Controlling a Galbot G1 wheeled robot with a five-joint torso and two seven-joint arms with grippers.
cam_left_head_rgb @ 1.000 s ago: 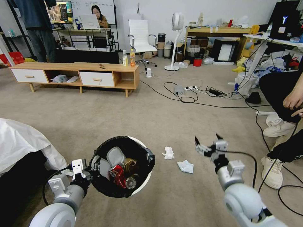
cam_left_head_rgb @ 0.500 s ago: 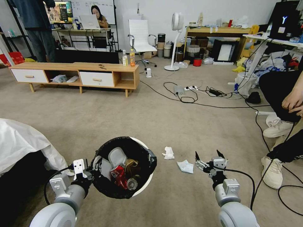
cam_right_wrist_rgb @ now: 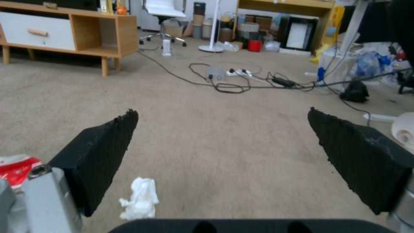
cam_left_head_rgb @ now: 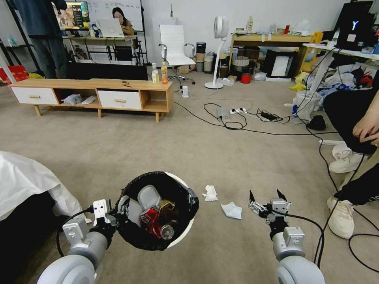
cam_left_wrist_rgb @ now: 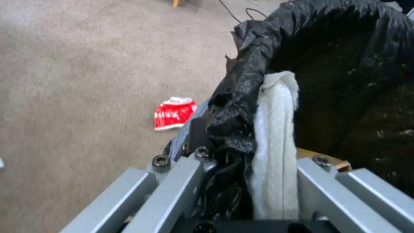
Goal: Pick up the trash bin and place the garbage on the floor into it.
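Since a second ago, my right gripper [cam_left_head_rgb: 267,201] has dropped lower and nearer, fingers spread wide, grasping nothing, just beside the flat tissue [cam_left_head_rgb: 231,210]. My left gripper [cam_left_head_rgb: 118,209] is clenched on the trash bin [cam_left_head_rgb: 185,228] rim, held over the floor [cam_left_head_rgb: 197,157]. Risk: a shallow descent pushes tissue along carpet. Left wrist view adds a red-white wrapper [cam_left_wrist_rgb: 174,112] below the bin.
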